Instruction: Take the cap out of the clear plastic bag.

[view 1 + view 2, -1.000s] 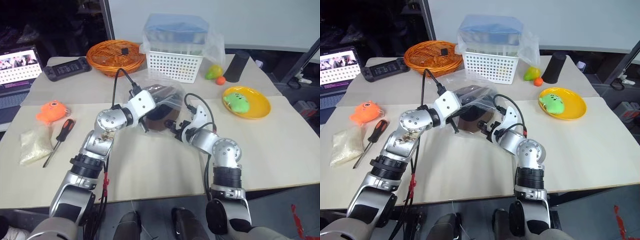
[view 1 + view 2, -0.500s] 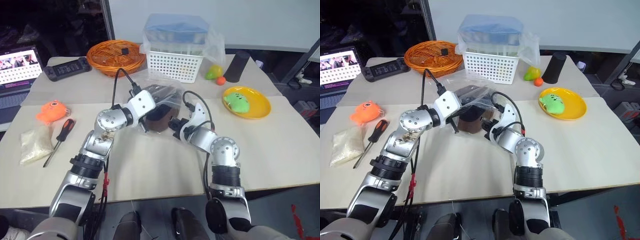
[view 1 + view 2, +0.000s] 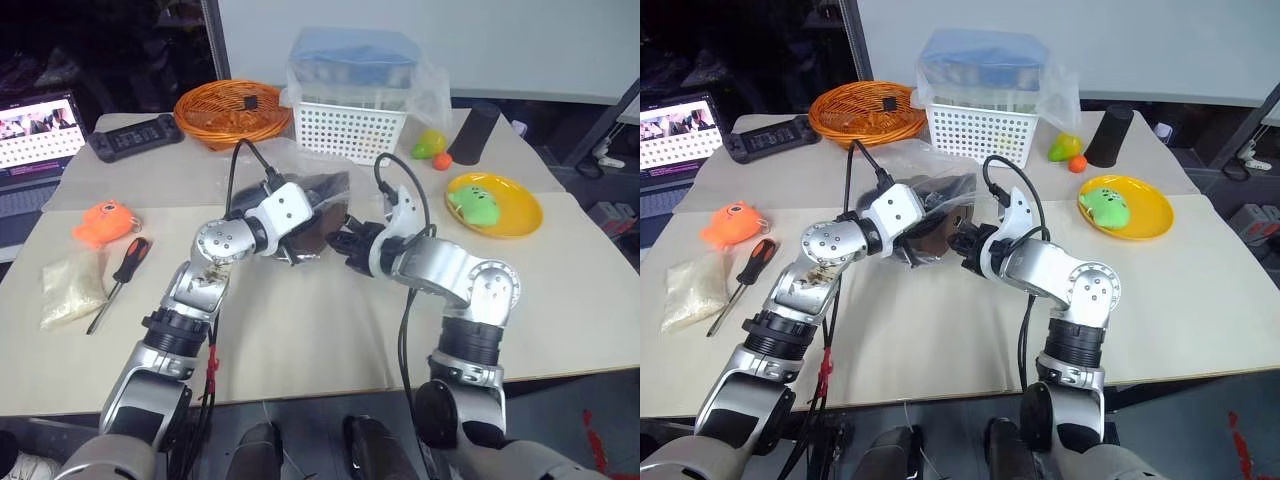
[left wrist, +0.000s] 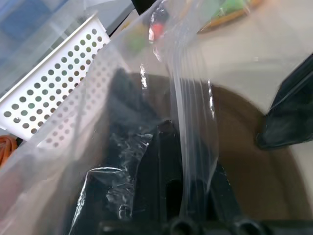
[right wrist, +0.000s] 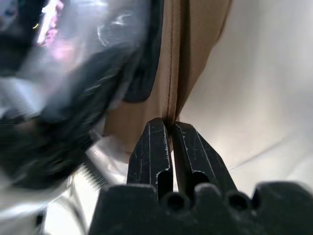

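Note:
The clear plastic bag [image 3: 322, 186] hangs lifted above the middle of the table, with the dark-brown cap [image 3: 312, 228] partly inside it. My left gripper [image 3: 293, 244] is shut on the bag's film [image 4: 190, 73], which drapes over its fingers [image 4: 164, 147]. From the right, my right gripper [image 5: 171, 123] is shut on the cap's tan-brown edge [image 5: 171, 63] at the bag's mouth. The two grippers are close together, facing each other across the cap, and crinkled plastic hides much of the crown.
Behind stand an orange wicker basket [image 3: 230, 112] and a white perforated basket [image 3: 350, 128] holding a wrapped blue box. A yellow plate [image 3: 520, 222] with a green toy, a black cylinder [image 3: 472, 132] and small fruit [image 3: 428, 145] are on the right. On the left lie an orange toy [image 3: 105, 222], a screwdriver [image 3: 122, 270] and a grain packet [image 3: 70, 290].
My right gripper went from open to shut on the cap's edge, and is now higher, with its wrist turned a little. The cap and bag stayed at about the same height. The left gripper stayed put.

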Action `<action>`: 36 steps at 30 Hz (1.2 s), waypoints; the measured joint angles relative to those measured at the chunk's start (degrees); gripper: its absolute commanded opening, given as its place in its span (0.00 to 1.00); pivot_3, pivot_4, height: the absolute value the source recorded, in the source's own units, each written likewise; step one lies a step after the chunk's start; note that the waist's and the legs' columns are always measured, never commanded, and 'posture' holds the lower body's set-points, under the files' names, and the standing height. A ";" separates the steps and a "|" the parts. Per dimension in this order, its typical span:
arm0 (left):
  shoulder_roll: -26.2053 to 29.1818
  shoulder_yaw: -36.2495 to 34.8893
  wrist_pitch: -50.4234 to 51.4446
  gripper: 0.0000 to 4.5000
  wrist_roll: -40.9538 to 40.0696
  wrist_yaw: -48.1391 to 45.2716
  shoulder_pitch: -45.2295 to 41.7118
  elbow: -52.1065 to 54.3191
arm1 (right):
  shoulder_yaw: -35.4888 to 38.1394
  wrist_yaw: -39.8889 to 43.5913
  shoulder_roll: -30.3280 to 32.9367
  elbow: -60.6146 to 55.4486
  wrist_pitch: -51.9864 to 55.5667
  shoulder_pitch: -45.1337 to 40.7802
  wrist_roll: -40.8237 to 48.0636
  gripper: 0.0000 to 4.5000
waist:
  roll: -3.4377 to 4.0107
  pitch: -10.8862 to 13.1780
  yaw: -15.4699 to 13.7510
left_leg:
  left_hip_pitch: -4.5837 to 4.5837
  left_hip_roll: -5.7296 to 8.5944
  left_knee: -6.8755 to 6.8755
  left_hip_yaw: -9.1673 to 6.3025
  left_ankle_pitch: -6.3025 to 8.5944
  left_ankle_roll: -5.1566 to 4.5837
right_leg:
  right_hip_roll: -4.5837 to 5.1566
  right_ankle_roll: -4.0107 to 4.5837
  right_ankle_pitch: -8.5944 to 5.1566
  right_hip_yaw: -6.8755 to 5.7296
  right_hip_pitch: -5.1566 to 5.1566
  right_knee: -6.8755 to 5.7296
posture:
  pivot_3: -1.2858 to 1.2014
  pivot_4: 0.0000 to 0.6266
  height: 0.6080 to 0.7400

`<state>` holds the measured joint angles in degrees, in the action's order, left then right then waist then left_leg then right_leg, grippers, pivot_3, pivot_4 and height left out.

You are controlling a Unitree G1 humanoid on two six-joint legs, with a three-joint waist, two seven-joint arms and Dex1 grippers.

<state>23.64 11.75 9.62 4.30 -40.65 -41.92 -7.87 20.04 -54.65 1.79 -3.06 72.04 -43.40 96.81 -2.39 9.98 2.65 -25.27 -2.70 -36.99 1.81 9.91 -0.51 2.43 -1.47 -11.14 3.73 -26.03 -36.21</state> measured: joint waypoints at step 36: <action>0.27 1.34 -2.37 0.00 -0.16 -1.94 1.19 -1.47 | 3.90 65.17 71.06 -13.84 12.76 23.65 14.56 0.01 | 0.06 0.00 -0.94 | 0.86 0.05 -0.01 0.03 0.03 -0.02 | 0.00 -0.48 -0.37 0.17 1.03 0.20 | 0.52 0.24 1.00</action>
<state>23.92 13.10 7.25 4.14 -42.59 -40.73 -9.34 23.94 10.51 72.85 -16.90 84.81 -19.76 111.37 -2.33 9.97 1.71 -24.41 -2.65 -37.00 1.85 9.93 -0.52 2.43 -1.95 -11.50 3.90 -25.00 -36.00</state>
